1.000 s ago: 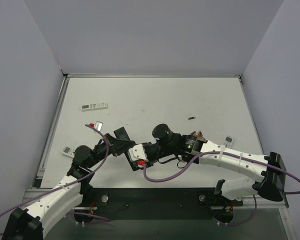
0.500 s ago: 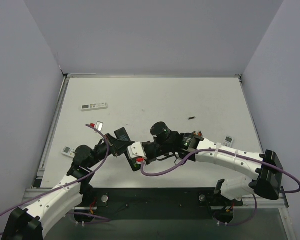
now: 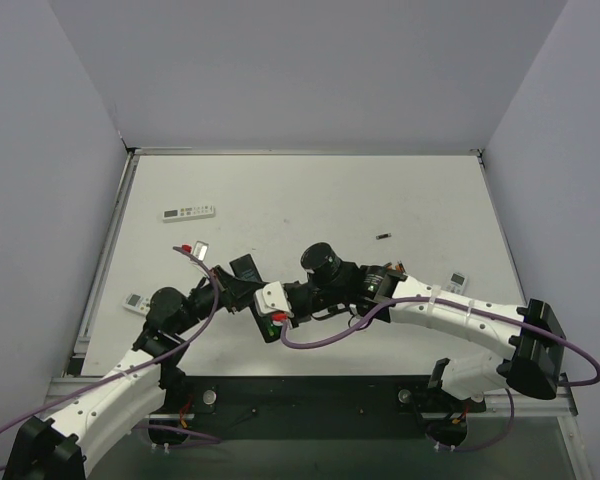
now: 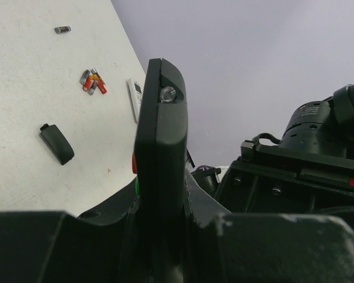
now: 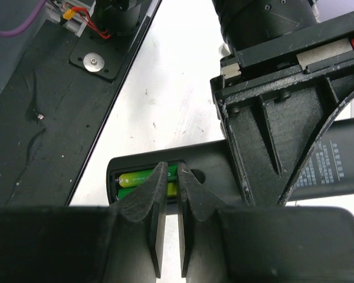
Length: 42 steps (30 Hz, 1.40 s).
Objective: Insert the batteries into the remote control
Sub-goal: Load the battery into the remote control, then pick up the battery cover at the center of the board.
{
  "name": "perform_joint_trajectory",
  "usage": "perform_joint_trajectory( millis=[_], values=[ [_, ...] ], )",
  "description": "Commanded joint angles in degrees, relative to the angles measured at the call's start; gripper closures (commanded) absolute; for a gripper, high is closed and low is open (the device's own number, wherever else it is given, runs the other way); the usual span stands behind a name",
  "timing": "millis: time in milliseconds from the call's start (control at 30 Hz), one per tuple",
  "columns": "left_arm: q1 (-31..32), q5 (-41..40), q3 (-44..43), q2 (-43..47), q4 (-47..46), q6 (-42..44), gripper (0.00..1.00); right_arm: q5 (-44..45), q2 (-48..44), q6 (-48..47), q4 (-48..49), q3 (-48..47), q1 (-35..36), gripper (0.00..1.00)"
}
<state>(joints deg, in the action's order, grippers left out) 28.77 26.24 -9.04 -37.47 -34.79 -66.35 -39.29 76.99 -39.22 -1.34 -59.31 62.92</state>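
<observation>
The black remote control (image 4: 160,135) lies flat, back up, clamped in my left gripper (image 4: 162,191), well above the table. In the right wrist view its open battery bay (image 5: 143,177) faces me, with two green-yellow batteries (image 5: 133,176) lying side by side in it. My right gripper (image 5: 171,171) is shut, holds nothing, and its tips rest on the batteries at the bay's right end. In the top view both grippers meet at the remote (image 3: 272,318). Loose batteries (image 4: 92,81) lie in a cluster on the table, and one dark cell (image 4: 62,29) lies farther off.
The black battery cover (image 4: 57,143) lies on the table. A small white remote (image 3: 457,281) is at the right, beside the battery cluster (image 3: 398,268). A long white remote (image 3: 188,212) and another small white one (image 3: 135,300) lie at the left. The table's front edge is below the remote.
My right gripper has shifted a little left and down, onto the end of the remote. The left arm has hardly moved.
</observation>
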Motion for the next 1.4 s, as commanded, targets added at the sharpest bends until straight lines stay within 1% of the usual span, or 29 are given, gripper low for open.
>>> perform_joint_trajectory(
  millis=[0, 167, 300, 400, 433, 467, 533, 567, 667, 700, 733, 800, 833, 867, 900, 933, 1000, 1067, 1100, 1167, 1267, 1300, 1367],
  values=[
    [0.14, -0.49, -6.60, 1.17, -6.00, -0.80, 1.00, -2.99, 2.37, 0.90, -1.29, 2.62, 0.28, 0.94],
    [0.05, 0.57, -8.71, 1.09, -6.26, 0.43, 1.00, -0.53, 3.34, 1.17, -1.29, 4.64, 0.63, 0.94],
    [0.05, 1.53, -8.81, 1.44, -6.52, 0.96, 1.00, 0.79, 3.52, 1.43, -0.59, 5.60, 0.89, 0.93],
    [0.14, 0.57, -7.58, 2.31, -4.77, 2.27, 1.00, 0.97, 1.60, 3.01, 0.11, 5.08, 1.51, 0.91],
    [0.05, -0.74, -7.23, 2.93, -2.50, 4.10, 1.00, 0.79, 0.71, 3.71, 0.64, 4.99, 1.68, 0.89],
    [0.14, -1.71, -6.79, 3.28, -0.91, 5.08, 1.00, 0.79, -0.34, 5.72, 3.08, 5.08, 2.55, 0.88],
    [0.14, -3.55, -4.86, 3.98, 2.16, 8.14, 1.00, 0.97, -3.68, 8.71, 5.55, 5.43, 3.00, 0.80],
    [0.05, -5.39, -3.98, 3.90, 2.70, 8.77, 1.00, 1.92, -4.73, 12.81, 7.91, 5.43, 3.26, 0.75],
    [0.05, -9.35, -0.02, 3.90, 2.18, 9.83, 1.00, 7.89, -8.78, 18.46, 8.55, 5.34, 3.35, 0.64],
    [0.05, -10.23, 0.86, 3.81, 1.74, 9.92, 1.00, 11.65, -10.70, 24.40, 8.38, 5.43, 3.18, 0.51],
    [0.05, -11.29, 2.34, 3.72, 1.39, 10.01, 1.00, 17.26, -11.50, 26.81, 7.42, 5.26, 2.92, 0.47],
    [0.05, -13.48, 3.49, 3.72, 1.65, 10.18, 1.00, 20.46, -13.17, 32.51, -0.38, 3.50, 1.34, 0.43],
    [0.05, -14.28, 3.94, 4.16, 2.69, 10.27, 1.00, 26.13, -13.62, 35.41, -3.02, 2.89, 0.98, 0.39],
    [0.05, -14.98, 4.98, 4.34, 2.97, 10.19, 1.00, 28.63, -13.97, 37.36, -7.75, 2.27, 0.72, 0.37],
    [0.05, -16.21, 5.52, 4.60, 2.88, 9.92, 1.00, 30.74, -14.84, 40.33, -9.80, 2.35, 0.37, 0.33],
    [0.05, -16.74, 6.04, 5.04, 2.62, 9.49, 1.00, 37.90, -15.37, 42.63, -11.38, 2.88, 0.28, 0.32],
    [0.05, -17.71, 7.28, 5.65, 2.71, 8.96, 1.00, 46.11, -16.26, 48.16, -16.48, 4.54, -0.16, 0.31],
    [0.05, -18.68, 7.80, 6.62, 2.88, 8.25, 1.00, 49.64, -16.17, 54.49, -21.56, 5.17, -2.18, 0.31],
    [0.05, -19.03, 8.07, 6.97, 3.14, 8.08, 1.00, 50.09, -15.47, 56.43, -22.55, 6.13, -2.97, 0.29],
    [0.05, -19.82, 8.25, 7.94, 4.46, 7.55, 1.00, 50.54, -14.24, 61.44, -24.05, 7.18, -4.81, 0.28],
    [0.05, -20.17, 8.51, 8.82, 5.08, 7.11, 1.00, 51.50, -10.47, 64.61, -24.41, 7.81, -7.27, 0.30],
    [0.05, -20.09, 8.51, 9.00, 5.43, 7.02, 1.00, 52.98, -7.85, 65.14, -24.32, 7.63, -7.89, 0.31],
    [0.05, -19.91, 8.51, 9.52, 6.13, 6.85, 1.00, 53.00, -4.94, 65.06, -24.23, 6.05, -10.17, 0.32]
  ],
)
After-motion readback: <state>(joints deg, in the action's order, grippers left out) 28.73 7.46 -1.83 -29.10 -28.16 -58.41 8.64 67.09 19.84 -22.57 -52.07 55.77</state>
